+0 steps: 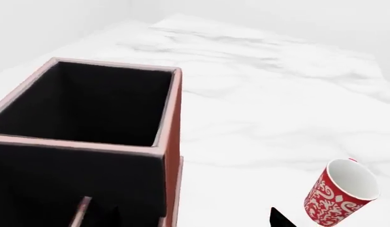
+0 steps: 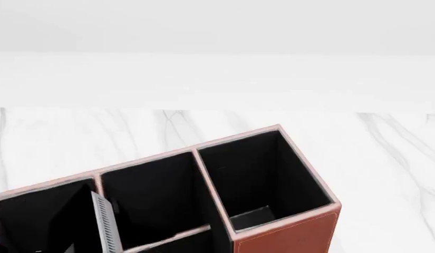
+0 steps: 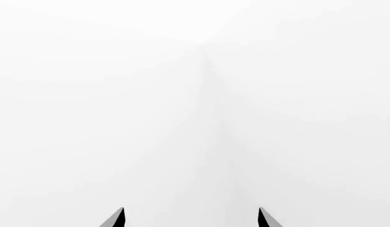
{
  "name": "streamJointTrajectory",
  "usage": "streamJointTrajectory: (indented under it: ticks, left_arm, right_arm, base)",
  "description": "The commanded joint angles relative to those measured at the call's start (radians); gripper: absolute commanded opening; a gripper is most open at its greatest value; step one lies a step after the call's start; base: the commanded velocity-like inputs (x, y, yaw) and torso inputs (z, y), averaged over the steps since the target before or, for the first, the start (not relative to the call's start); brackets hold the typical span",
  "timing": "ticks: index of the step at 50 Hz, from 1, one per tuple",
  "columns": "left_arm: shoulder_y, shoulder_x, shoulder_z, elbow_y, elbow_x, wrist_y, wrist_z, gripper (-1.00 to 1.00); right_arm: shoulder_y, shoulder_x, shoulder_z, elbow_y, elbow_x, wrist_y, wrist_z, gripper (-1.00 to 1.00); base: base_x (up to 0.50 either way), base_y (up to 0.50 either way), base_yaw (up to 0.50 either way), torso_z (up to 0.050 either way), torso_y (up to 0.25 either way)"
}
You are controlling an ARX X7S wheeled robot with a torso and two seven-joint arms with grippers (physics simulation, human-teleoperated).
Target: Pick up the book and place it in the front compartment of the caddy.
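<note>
The reddish-brown caddy (image 2: 288, 237) with black lining fills the lower head view and shows several compartments. A thin grey ribbed edge, part of my own gripper (image 2: 106, 224), shows in front of the caddy near the divider between the left and middle compartments. The black gripper blends into the lining. In the left wrist view my left gripper (image 1: 196, 216) is open, straddling the caddy's (image 1: 173, 142) outer wall. Only its dark fingertips (image 1: 280, 218) show. My right gripper (image 3: 191, 216) is open and empty, facing a blank white surface.
A red-and-white patterned mug (image 1: 340, 191) stands upright on the white marble table (image 1: 264, 109), beside the left gripper's outer fingertip. The table (image 2: 386, 153) extends behind and to the right of the caddy up to a white wall.
</note>
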Motion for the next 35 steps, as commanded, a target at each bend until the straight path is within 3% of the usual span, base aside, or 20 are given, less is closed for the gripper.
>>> streamJointTrajectory:
  ticks: [1, 10, 35]
  left_arm:
    - [0.037, 0.024, -0.028, -0.072, -0.058, 0.003, 0.013, 1.0]
    - [0.04, 0.041, -0.023, -0.104, -0.057, -0.002, -0.005, 1.0]
    - [0.074, 0.002, 0.133, -0.108, 0.104, 0.077, 0.036, 1.0]
  right_arm:
    - [0.003, 0.01, -0.007, -0.005, -0.005, 0.011, 0.009, 1.0]
    - [0.009, 0.02, -0.008, -0.005, -0.004, 0.02, 0.015, 1.0]
    - [0.011, 0.032, -0.017, 0.004, -0.006, 0.015, 0.028, 1.0]
  base:
    - [0.0, 0.0, 0.0, 0.0, 0.0]
    - [0.0, 0.0, 0.0, 0.0, 0.0]
    - [0.0, 0.0, 0.0, 0.0, 0.0]
